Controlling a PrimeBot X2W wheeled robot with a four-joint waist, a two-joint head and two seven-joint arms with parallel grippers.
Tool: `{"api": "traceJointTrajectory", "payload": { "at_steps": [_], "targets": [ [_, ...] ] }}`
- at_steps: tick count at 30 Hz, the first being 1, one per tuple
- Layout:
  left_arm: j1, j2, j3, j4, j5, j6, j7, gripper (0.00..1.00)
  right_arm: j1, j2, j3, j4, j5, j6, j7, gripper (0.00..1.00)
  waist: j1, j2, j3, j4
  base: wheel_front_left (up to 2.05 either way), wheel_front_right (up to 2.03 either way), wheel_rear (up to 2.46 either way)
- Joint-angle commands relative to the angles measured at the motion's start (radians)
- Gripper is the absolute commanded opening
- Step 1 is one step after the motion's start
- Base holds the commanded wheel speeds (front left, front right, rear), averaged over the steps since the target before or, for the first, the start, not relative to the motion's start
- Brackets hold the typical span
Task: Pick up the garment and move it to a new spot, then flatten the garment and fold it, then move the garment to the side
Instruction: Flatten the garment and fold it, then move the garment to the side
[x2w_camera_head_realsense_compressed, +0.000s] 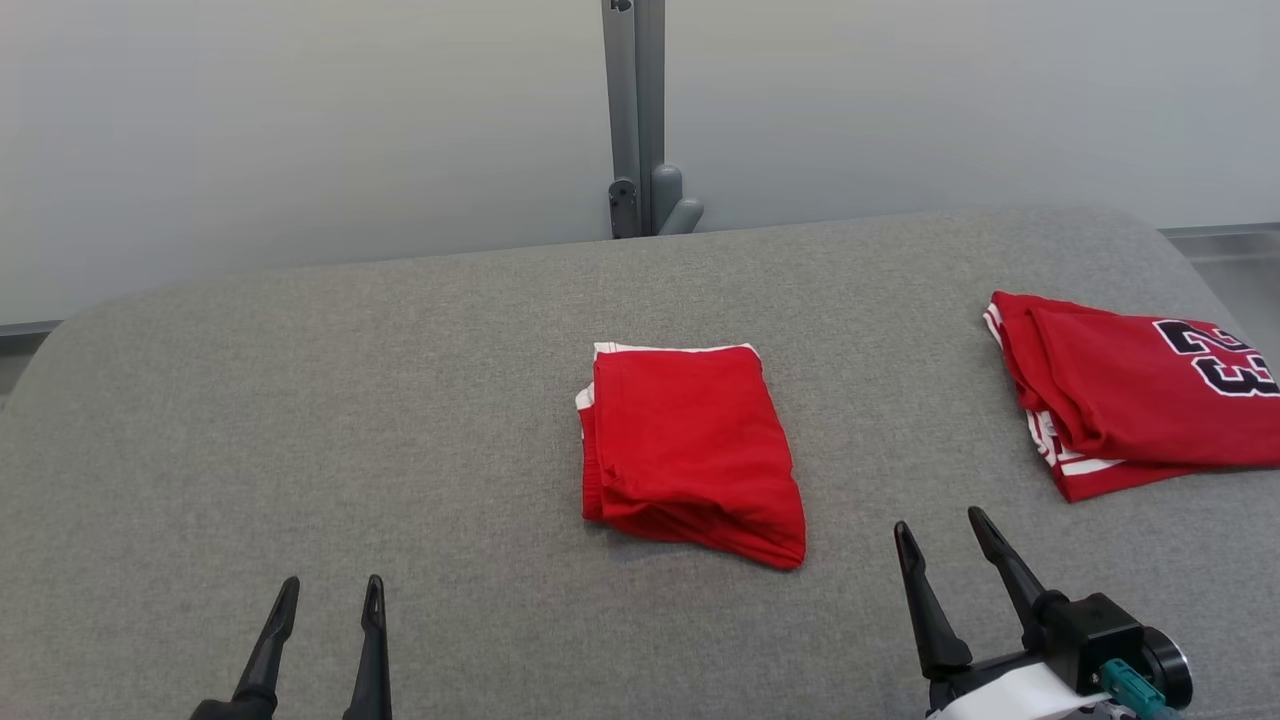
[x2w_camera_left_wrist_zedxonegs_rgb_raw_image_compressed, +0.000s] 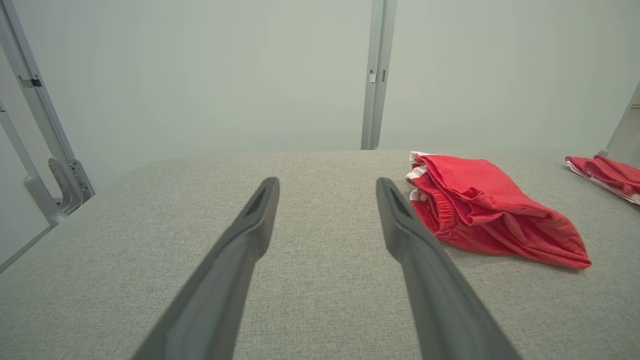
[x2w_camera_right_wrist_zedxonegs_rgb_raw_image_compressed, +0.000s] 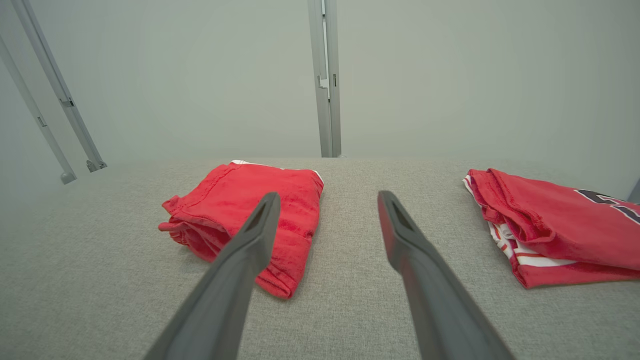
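Folded red shorts (x2w_camera_head_realsense_compressed: 690, 450) at desk (x2w_camera_head_realsense_compressed: 300, 450) centre, seemingly ready for shifting aside; folded jersey (x2w_camera_head_realsense_compressed: 1130, 400) at right, likely parked there already. Left pincer (x2w_camera_head_realsense_compressed: 332, 582) and right pincer (x2w_camera_head_realsense_compressed: 939, 520) both spread, empty, hovering near, flanking shorts.

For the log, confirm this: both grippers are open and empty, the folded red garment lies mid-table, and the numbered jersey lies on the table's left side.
One error: the numbered jersey lies on the right side of the table, as the head view shows. The left gripper and right gripper are open and empty; the folded red garment lies mid-table.
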Motion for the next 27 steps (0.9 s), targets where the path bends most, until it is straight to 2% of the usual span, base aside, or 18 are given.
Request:
{"api": "traceJointTrajectory", "payload": {
  "at_steps": [1,27],
  "targets": [
    [0.011,-0.001,-0.001,0.0,0.007,0.001,-0.004,1.0,0.009,-0.002,-0.002,0.003,0.001,-0.001,-0.003,1.0,0.0,0.0,-0.001,0.001,0.0,0.0,0.0],
    [0.017,-0.001,-0.029,0.004,0.034,0.01,-0.004,1.0,0.001,-0.002,0.001,0.035,0.015,-0.001,-0.003,1.0,0.0,0.0,-0.013,0.035,0.0,0.0,0.0]
  ]
}}
